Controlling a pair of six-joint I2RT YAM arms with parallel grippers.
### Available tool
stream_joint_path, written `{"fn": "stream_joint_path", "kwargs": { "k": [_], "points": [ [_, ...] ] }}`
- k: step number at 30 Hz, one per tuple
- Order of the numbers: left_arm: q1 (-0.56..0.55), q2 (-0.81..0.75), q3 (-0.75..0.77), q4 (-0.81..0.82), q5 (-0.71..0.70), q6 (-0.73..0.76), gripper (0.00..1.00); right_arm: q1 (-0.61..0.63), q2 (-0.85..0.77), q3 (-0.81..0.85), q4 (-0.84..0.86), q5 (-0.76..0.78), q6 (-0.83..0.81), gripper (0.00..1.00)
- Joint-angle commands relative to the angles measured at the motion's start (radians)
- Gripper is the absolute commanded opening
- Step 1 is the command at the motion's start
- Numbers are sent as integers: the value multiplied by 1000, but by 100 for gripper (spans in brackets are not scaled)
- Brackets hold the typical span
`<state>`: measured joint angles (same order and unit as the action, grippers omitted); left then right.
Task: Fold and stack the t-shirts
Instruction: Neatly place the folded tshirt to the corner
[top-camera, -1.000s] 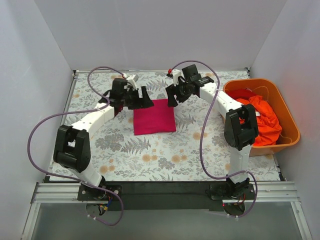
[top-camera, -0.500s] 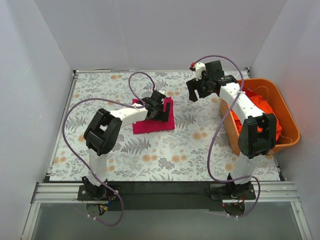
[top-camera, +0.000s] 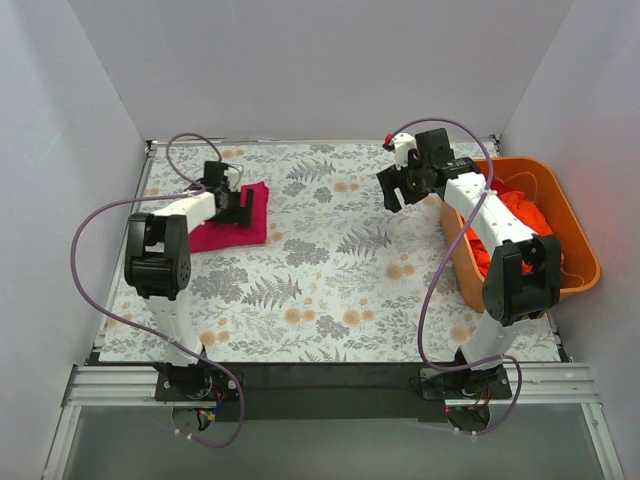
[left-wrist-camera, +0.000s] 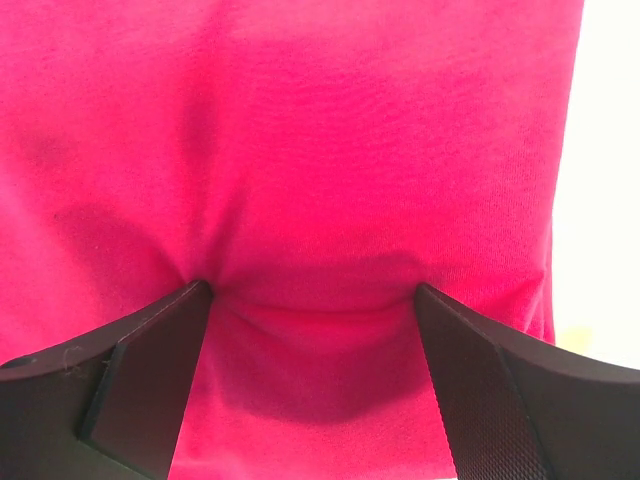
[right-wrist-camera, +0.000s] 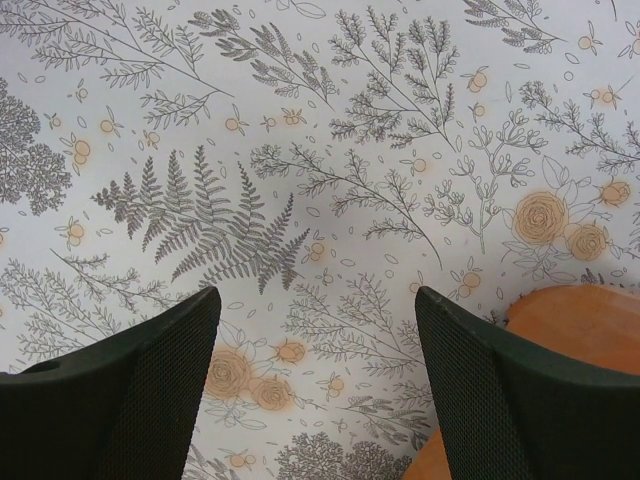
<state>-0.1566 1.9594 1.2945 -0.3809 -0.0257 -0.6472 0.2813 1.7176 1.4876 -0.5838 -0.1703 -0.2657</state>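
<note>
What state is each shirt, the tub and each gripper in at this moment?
magenta t-shirt: folded, lying at the table's far left, puckered between the left fingertips
orange-red t-shirts: unfolded, heaped in the tub
orange tub: upright at the table's right edge, holding shirts
left gripper: open, fingertips pressed onto the magenta t-shirt
right gripper: open, empty, above the patterned table beside the tub
</note>
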Motion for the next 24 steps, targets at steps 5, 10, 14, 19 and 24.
{"fn": "stream_joint_path", "kwargs": {
  "k": [5, 10, 14, 19, 24],
  "points": [
    [324, 131, 47, -176, 107, 456, 81, -11, -35, 0, 4, -14, -27, 85],
    [379, 228, 146, -207, 141, 560, 81, -13, -32, -3, -2, -20, -30, 85],
    [407, 280, 193, -194, 129, 636, 80, -13, -32, 11, -10, -18, -33, 85],
    [428, 279, 299, -228, 174, 624, 80, -13, -36, 17, -21, -20, -38, 86],
    [427, 224, 466, -335, 248, 529, 83, -13, -33, 28, -22, -31, -29, 86]
  ]
}}
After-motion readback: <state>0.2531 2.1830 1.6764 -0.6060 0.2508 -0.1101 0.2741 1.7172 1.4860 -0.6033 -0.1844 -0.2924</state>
